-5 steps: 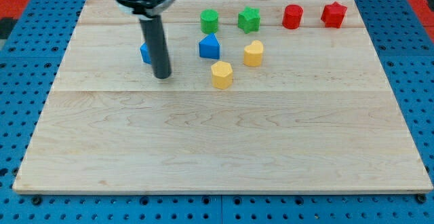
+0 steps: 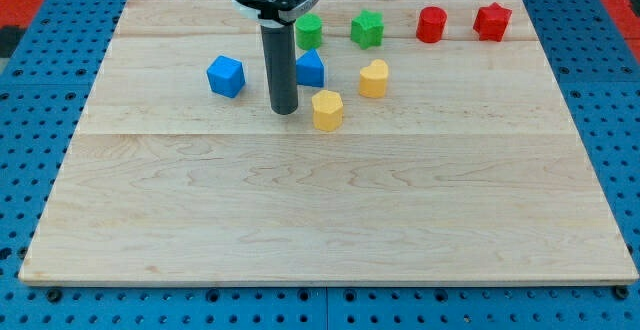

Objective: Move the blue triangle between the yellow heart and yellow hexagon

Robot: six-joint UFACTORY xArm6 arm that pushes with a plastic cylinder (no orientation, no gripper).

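Note:
The blue triangle point(image 2: 311, 69) lies on the wooden board point(image 2: 320, 200), up and left of the two yellow blocks. The yellow hexagon point(image 2: 327, 110) is just below and right of it. The yellow heart point(image 2: 374, 78) is to its right. My tip point(image 2: 284, 109) is at the end of the dark rod, just left of and slightly below the blue triangle, and left of the yellow hexagon. The rod hides the triangle's left edge, so I cannot tell if it touches.
A blue cube point(image 2: 226, 75) lies left of my tip. Along the view's top stand a green cylinder point(image 2: 309, 31), a green star point(image 2: 367, 29), a red cylinder point(image 2: 431, 24) and a red star point(image 2: 492, 21).
My tip has moved to the view's right, from beside the blue cube to just left of the blue triangle. The blue cube is now fully uncovered. No block has visibly moved.

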